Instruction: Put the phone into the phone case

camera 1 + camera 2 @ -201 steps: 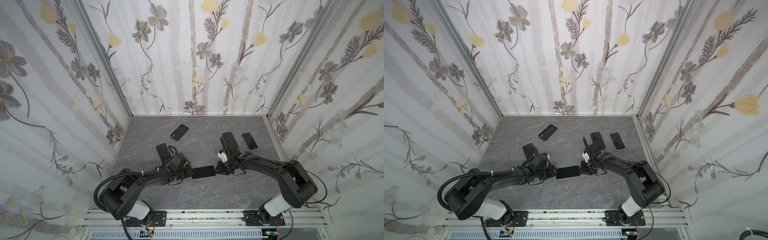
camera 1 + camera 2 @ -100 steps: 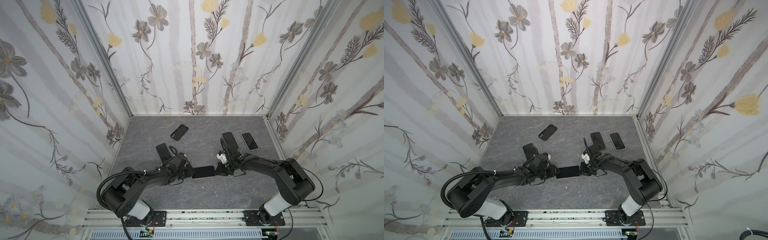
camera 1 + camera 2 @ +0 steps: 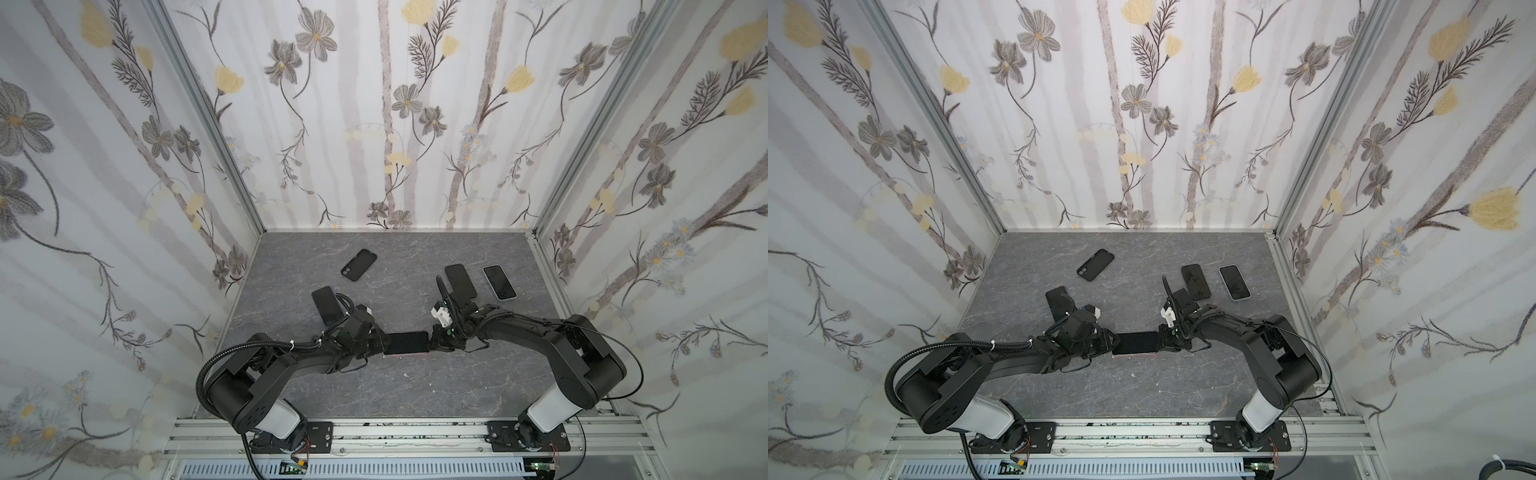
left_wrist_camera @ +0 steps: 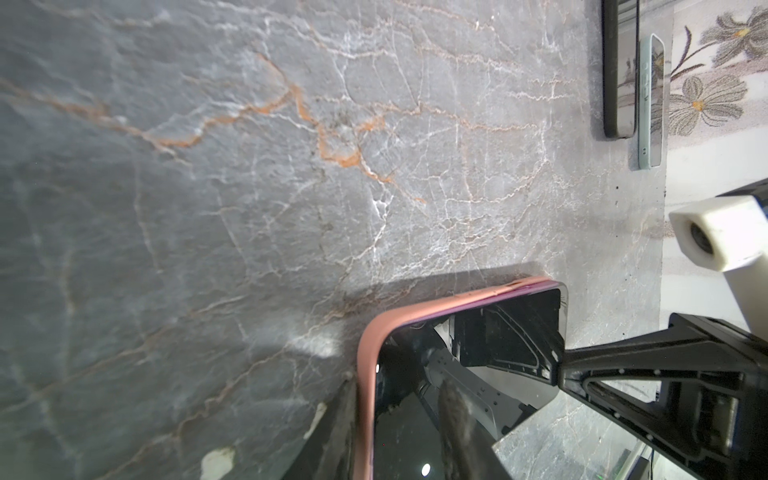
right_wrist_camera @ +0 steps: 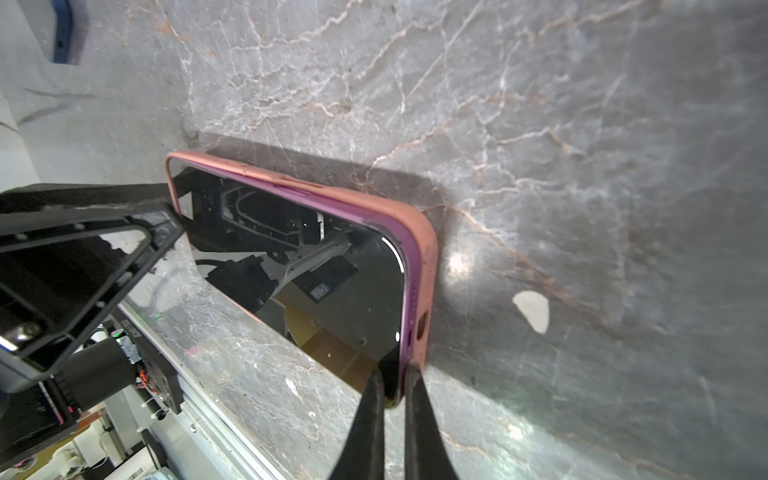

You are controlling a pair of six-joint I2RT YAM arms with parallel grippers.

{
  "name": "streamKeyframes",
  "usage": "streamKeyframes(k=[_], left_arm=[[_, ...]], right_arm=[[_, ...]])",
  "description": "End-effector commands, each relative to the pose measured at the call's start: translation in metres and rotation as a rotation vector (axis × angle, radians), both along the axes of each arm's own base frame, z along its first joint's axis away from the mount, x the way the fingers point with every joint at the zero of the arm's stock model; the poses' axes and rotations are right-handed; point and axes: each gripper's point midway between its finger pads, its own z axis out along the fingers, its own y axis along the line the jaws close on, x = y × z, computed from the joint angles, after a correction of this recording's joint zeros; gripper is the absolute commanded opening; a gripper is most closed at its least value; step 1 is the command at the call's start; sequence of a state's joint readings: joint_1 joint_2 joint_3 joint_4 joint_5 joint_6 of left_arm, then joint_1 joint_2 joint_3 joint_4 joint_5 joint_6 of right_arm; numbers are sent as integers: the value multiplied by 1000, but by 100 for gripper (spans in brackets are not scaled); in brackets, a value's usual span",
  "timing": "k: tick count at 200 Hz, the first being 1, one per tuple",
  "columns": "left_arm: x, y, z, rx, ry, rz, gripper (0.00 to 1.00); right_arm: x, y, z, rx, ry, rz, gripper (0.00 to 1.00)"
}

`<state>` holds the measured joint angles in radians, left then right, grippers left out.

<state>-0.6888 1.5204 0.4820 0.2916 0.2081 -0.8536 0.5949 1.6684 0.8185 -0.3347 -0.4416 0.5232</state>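
Fingers of the right gripper (image 5: pixel 395 376) pinch shut on a corner of the salmon-pink silicone phone case (image 5: pixel 426 266), where the purple-edged black phone (image 5: pixel 324 266) sits proud. The left gripper (image 3: pixel 383 344) straddles the far end; clamped or not, I cannot tell. Seating seems unfinished: that edge needs pressing home.

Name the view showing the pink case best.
Right wrist view: the pink case shows a long side and its port end. Left wrist view catches one corner; both top views, only a thin pink edge.
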Motion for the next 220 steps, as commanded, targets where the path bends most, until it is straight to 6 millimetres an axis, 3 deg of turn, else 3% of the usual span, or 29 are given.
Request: streamKeyframes(k=[1, 163, 198, 220], left_arm=[[-41, 21, -36, 115, 196, -26, 37], [-39, 30, -38, 156, 189, 3, 37], [-39, 31, -37, 163, 187, 5, 37], [-35, 31, -32, 158, 167, 15, 37]], right_arm=[[-26, -40, -44, -277, 63, 44, 8], [-6, -51, -53, -469, -18, 82, 10], [0, -47, -43, -485, -47, 86, 12], [7, -36, -24, -441, -86, 76, 12]])
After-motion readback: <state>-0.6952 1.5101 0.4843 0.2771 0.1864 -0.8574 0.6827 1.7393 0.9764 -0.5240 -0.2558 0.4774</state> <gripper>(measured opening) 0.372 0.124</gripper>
